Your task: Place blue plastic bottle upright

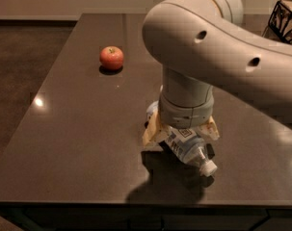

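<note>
The blue plastic bottle (186, 146) lies on its side on the dark table (73, 129), near the front edge. Its white cap (209, 167) points toward the front right. My gripper (181, 131) hangs straight down over the bottle's middle. Its tan fingertips (152, 133) stand on either side of the bottle, apart from each other and low to the table. The bottle's far end is partly hidden under the wrist.
A red apple (111, 57) sits on the table at the back left. A dark wire basket (286, 18) stands at the back right corner. My large grey arm (218, 57) covers the right middle of the table. The table's front edge runs just below the bottle.
</note>
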